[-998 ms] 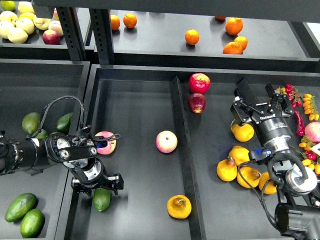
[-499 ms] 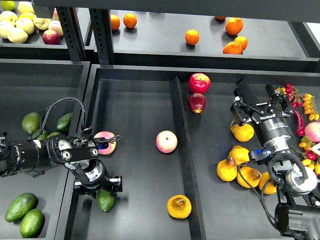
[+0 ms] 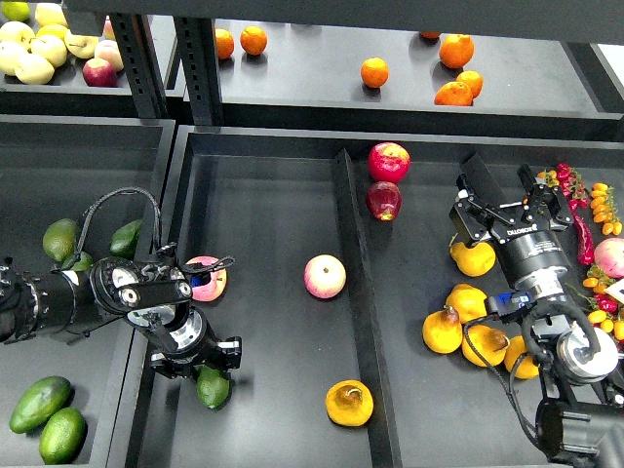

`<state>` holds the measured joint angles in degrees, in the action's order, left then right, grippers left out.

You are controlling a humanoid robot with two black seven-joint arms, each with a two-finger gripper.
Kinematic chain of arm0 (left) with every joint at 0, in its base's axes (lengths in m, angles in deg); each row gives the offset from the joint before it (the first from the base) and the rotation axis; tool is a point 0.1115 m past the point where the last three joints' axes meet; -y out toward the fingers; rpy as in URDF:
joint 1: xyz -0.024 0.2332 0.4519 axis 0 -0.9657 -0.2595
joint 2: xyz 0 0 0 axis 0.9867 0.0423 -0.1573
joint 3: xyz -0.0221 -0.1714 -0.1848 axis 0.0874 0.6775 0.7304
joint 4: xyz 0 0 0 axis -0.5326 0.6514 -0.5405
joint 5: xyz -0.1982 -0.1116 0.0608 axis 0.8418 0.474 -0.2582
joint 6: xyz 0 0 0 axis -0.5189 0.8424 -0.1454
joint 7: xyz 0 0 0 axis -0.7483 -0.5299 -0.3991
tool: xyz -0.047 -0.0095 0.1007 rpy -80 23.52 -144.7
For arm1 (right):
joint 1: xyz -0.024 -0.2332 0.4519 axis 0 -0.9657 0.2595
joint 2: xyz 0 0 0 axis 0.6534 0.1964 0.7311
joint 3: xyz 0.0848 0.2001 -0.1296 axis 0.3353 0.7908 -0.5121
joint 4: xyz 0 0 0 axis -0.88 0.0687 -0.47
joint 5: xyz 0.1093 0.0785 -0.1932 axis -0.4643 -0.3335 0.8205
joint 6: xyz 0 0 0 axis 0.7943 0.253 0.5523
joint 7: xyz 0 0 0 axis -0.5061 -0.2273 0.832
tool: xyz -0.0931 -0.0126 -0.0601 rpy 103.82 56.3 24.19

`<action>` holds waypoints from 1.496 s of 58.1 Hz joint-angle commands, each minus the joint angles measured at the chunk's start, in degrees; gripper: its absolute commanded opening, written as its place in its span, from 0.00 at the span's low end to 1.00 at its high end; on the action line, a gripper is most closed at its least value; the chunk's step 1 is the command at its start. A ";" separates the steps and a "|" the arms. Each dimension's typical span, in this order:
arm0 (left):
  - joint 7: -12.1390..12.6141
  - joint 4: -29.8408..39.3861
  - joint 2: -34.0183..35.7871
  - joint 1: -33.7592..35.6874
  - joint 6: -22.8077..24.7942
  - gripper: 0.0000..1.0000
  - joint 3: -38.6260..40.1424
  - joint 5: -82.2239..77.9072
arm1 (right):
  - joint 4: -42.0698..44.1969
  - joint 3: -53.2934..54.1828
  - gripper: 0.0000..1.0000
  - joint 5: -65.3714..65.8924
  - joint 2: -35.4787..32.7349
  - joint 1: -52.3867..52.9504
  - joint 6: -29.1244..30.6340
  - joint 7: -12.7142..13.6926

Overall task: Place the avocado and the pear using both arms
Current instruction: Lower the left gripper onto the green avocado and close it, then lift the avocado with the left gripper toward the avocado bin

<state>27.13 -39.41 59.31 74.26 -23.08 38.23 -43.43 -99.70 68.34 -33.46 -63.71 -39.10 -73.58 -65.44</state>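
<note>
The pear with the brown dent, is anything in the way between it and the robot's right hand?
Yes. The pear lies in the middle compartment, and the right hand hovers over the next compartment. The upright divider wall runs between them, and a cluster of yellow pears lies on the hand's side too.

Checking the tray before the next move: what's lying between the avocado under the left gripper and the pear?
Nothing: in the head view, only bare tray floor lies between the avocado and the pear.
</note>
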 commanded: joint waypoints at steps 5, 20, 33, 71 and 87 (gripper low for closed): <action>0.00 0.07 1.91 3.58 0.00 0.21 3.47 0.14 | 0.00 -0.34 0.99 0.00 0.00 0.09 0.00 0.00; 0.00 -0.72 10.09 8.76 0.00 0.22 9.53 0.14 | -0.08 -0.78 0.99 0.00 0.00 0.09 0.00 0.00; 0.00 -3.45 18.44 9.73 0.00 0.23 10.68 0.14 | -0.08 -1.13 0.99 0.00 0.00 0.09 0.00 0.00; 0.00 -10.57 21.87 -0.72 0.00 0.27 13.93 -0.39 | 0.09 -2.27 0.99 0.09 0.00 0.09 0.09 0.00; 0.00 -12.77 19.41 -2.92 0.00 0.33 14.28 -0.48 | 0.00 -2.27 0.99 0.00 0.00 -0.35 0.17 0.00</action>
<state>27.12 -51.94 79.18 71.85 -23.09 52.27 -43.82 -99.67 66.06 -33.46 -63.71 -39.17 -73.48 -65.47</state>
